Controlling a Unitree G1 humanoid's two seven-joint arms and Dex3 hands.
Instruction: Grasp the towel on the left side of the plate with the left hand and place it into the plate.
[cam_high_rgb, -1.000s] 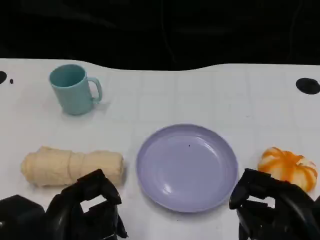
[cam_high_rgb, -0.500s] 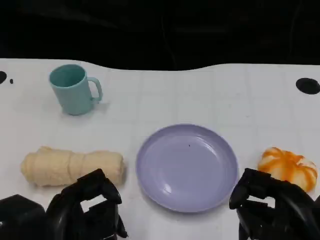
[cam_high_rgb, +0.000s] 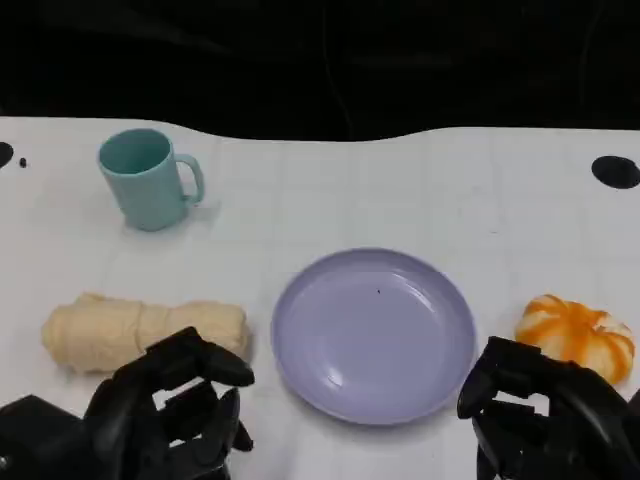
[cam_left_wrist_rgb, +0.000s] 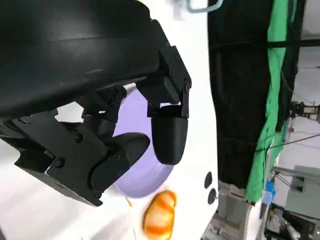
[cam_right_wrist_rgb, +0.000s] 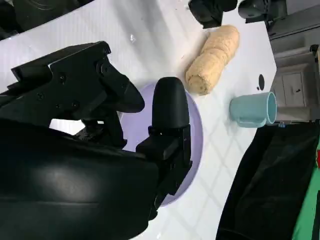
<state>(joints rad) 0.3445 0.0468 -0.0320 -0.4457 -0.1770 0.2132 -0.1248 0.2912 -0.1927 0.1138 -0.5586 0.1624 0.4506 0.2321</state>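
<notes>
A rolled cream towel (cam_high_rgb: 140, 334) lies on the white table, left of the lavender plate (cam_high_rgb: 374, 333). My left hand (cam_high_rgb: 165, 412) hovers at the near edge just in front of the towel, fingers apart and holding nothing. In the left wrist view its fingers (cam_left_wrist_rgb: 167, 131) stand spread before the plate (cam_left_wrist_rgb: 145, 175). My right hand (cam_high_rgb: 535, 415) sits at the near right, in front of the plate, fingers curled loosely and empty. The right wrist view shows the towel (cam_right_wrist_rgb: 213, 60) past the plate (cam_right_wrist_rgb: 195, 125), with my left hand (cam_right_wrist_rgb: 215, 10) beyond it.
A teal mug (cam_high_rgb: 148, 178) stands at the back left. An orange pumpkin-like toy (cam_high_rgb: 577, 336) lies right of the plate, close to my right hand. Black round marks (cam_high_rgb: 614, 171) sit at the table's far edges.
My left hand has shifted slightly right and its fingers have spread forward towards the towel's right end. Right hand, towel and plate are unmoved.
</notes>
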